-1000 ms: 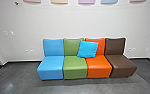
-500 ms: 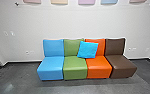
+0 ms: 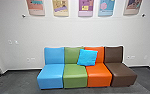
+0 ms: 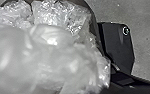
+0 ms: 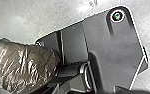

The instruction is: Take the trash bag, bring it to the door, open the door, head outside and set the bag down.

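Our view has tilted up: five posters (image 3: pixel 85 7), four seats (image 3: pixel 75 76), one cushion (image 3: pixel 87 57), one trash bag (image 5: pixel 24 66); both pincers' grip, we cannot tell.

The head view has apparently tipped up, showing more of the posters (image 3: pixel 85 7).

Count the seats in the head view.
4, in one row along the wall, left to right in the picture: blue seat, green seat, orange seat, brown seat. A cushion overlaps the green and orange ones but hides no whole seat.
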You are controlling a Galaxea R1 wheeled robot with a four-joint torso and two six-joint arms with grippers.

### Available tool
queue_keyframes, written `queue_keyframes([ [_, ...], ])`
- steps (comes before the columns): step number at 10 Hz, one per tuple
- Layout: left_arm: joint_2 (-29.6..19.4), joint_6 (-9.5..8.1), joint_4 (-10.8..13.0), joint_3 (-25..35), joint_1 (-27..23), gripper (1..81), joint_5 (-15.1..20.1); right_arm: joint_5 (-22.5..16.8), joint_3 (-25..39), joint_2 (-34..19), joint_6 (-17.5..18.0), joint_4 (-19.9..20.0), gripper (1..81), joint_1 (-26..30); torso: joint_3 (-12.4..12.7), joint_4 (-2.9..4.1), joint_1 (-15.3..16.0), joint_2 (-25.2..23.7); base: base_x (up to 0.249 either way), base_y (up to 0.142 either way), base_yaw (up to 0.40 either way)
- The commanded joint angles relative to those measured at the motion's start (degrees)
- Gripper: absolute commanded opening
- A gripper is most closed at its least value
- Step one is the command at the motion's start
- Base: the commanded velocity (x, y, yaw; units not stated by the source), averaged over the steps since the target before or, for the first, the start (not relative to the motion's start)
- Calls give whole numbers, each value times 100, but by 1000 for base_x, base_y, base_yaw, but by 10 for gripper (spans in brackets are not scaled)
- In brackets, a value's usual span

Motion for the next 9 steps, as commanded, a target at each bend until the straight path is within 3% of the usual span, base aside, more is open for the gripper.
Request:
queue_keyframes([
  [1, 133, 27, 215, -176, -267, 10, 332, -521, -141, 47, -25, -14, 811, 289, 374, 0, 0, 0, 0, 0, 0],
  [2, 186, 27, 215, -220, -258, 10, 332, -521, -263, 108, -34, -31, 811, 262, 140, 0, -1, 0, 0, 0, 0],
  [4, 239, 27, 215, -291, -232, 10, 332, -521, -660, 329, -51, -146, 811, 218, 256, 0, -1, -6, 0, 0, 0],
  [9, 432, 27, 408, -599, -29, 10, 271, -547, -1943, 1146, -51, -454, 811, 43, 256, 0, -1, -9, 0, 0, 0],
])
